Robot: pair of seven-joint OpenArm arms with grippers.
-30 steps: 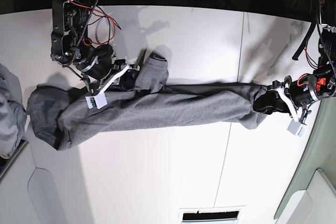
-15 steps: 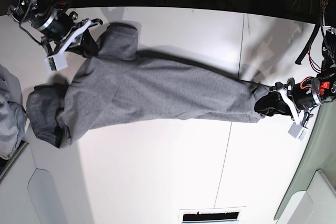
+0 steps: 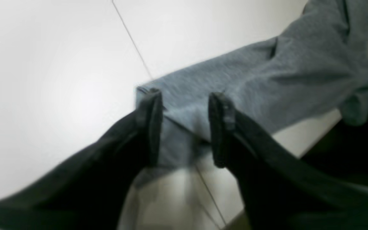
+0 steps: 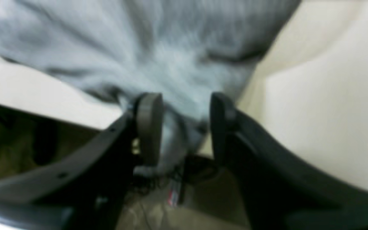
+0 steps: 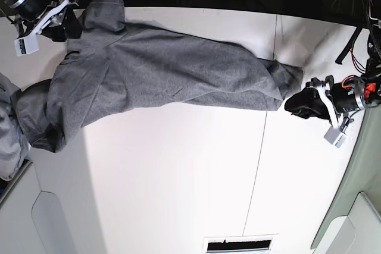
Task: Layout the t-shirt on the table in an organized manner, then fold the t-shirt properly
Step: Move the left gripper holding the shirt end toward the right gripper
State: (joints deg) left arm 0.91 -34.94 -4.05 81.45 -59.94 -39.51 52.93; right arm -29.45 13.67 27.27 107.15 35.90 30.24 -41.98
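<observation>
T-shirt (image 5: 161,69): heather grey, plain, no print. Table (image 5: 178,176): white, thin dark seam line. Gripper fingers (image 3: 150,124): black. Cloth bundle (image 5: 9,129) at edge: paler bluish grey.

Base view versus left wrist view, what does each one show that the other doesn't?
Only the base view shows the whole t-shirt stretched across the table, the right gripper at its far end, and a paler cloth bundle. Only the left wrist view shows the left gripper close up, jaws apart over the shirt's edge. Both show the grey shirt, the white tabletop and its seam.
</observation>
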